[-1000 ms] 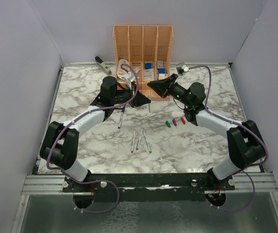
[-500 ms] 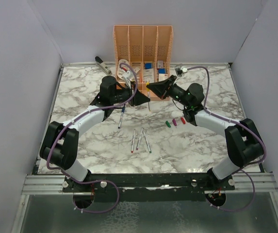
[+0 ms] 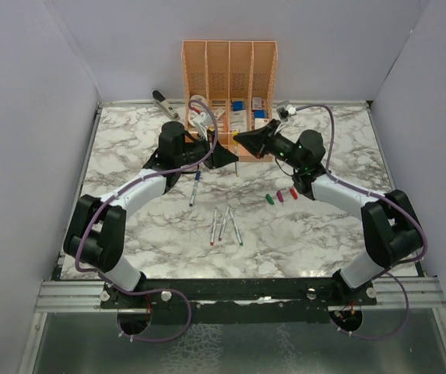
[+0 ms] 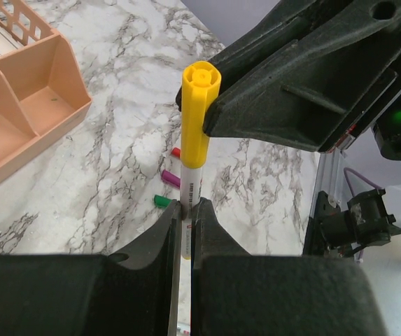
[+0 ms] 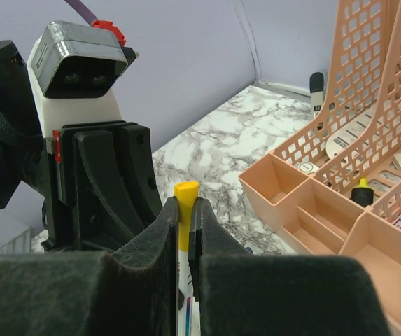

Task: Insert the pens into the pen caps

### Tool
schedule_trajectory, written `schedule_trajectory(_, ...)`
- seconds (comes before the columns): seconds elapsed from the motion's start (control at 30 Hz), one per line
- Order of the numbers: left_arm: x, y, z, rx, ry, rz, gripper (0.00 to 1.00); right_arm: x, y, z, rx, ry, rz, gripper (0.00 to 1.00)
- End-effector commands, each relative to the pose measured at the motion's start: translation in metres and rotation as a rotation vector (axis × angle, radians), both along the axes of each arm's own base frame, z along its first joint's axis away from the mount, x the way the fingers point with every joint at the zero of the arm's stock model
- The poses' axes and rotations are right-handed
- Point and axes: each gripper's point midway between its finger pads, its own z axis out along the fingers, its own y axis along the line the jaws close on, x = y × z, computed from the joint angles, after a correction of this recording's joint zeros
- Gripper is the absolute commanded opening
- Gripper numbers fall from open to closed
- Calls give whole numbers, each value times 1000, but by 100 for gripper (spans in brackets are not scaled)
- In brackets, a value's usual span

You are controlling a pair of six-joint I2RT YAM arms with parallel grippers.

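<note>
Left gripper clamped on pen. Yellow cap sits on the pen's top, pinched shut in right gripper. Loose pens and three caps lie on table nearby. Peach organiser just behind.

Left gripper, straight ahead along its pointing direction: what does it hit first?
Likely the right gripper, directly ahead, shut on the yellow cap atop the pen the left gripper holds. The gap is hard to judge.

Looks like a robotics lab test cell: marble-print surface boxed in by plain pale walls, aluminium rail along the near edge, peach desk organiser.
</note>
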Motion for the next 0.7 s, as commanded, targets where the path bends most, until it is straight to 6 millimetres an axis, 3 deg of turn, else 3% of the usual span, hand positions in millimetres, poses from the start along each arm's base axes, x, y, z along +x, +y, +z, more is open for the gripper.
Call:
schedule_trajectory(0.0,49,31,93,-115,-277,213,0,-28,18,-77,-199,187,120,1)
schedule_trajectory(0.23,58,36,105,-134,-305,238,0,-36,29,-105,-285,240,137,1)
schedule_trajectory(0.4,56,35,98,-133,-283,217,0,-32,30,-114,-287,278,105,1)
schedule_trajectory(0.53,50,32,66,-93,-185,178,0,-19,31,-101,-264,261,59,2)
schedule_trajectory(0.6,46,32,42,-55,-115,164,0,-12,33,-90,-249,240,41,16)
schedule_trajectory(0.67,41,33,17,-13,-39,154,0,-5,33,-74,-224,203,16,23)
